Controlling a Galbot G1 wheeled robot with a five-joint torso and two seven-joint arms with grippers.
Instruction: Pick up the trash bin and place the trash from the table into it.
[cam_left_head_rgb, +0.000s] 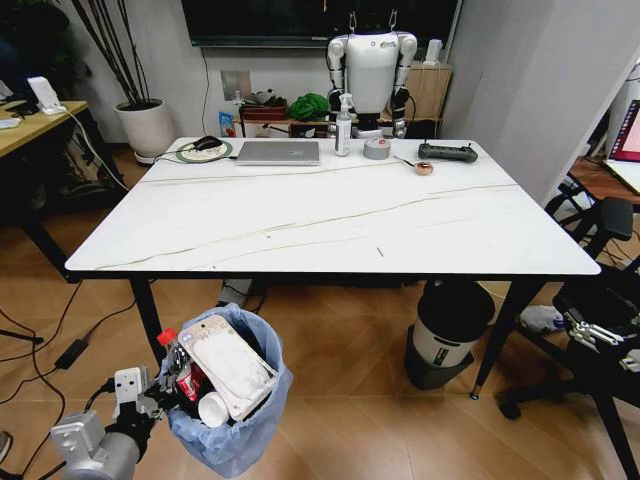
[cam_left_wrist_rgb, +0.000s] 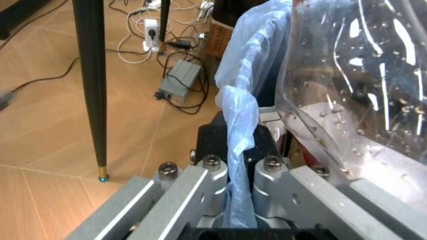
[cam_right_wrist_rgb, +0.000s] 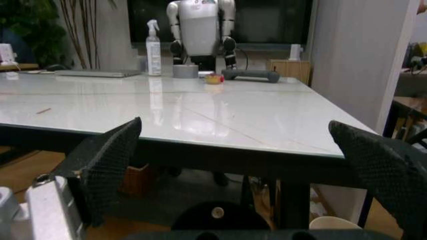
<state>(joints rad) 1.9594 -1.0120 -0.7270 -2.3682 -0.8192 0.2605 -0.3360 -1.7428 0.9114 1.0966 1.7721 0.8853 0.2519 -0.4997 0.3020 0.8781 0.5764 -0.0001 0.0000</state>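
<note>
Bin (cam_left_head_rgb: 232, 400) held up off the floor, just outside the bench's (cam_left_head_rgb: 330, 225) near-left corner, beside the black leg (cam_left_wrist_rgb: 90, 85). Looks full: white blister tray (cam_left_head_rgb: 228, 365), red wrappers and a white cup end poke above the rim. Left wrist view also has a clear plastic bottle (cam_left_wrist_rgb: 353, 85), wet inside, bulging against the liner.

Left pincer (cam_left_head_rgb: 135, 395) at the bin's left rim, pressed together on the light-blue bag (cam_left_wrist_rgb: 240, 130); a fold of film runs down between the two metal fingers (cam_left_wrist_rgb: 200, 180). Cannot tell whether the hard rim is caught as well or the bag alone.

Right pincer (cam_right_wrist_rgb: 233, 175) spread wide, level with the bench's near edge, carrying nothing.

Bench top carries no litter I can make out; at the far edge sit a laptop (cam_left_head_rgb: 278, 152), spray bottle (cam_left_head_rgb: 344, 125), tape roll (cam_left_head_rgb: 377, 149) and a black controller (cam_left_head_rgb: 447, 152).

Handling, as judged:
- Bin small, load mostly packaging; likely light.
- Liner thin, soft, slippery; a hold on film only could stretch, tear or slide off the rim.
- Better purchase is the stiff rim, film and wall pinched together.
- A one-sided hold will probably tilt the bin; loose items on top could spill.
</note>
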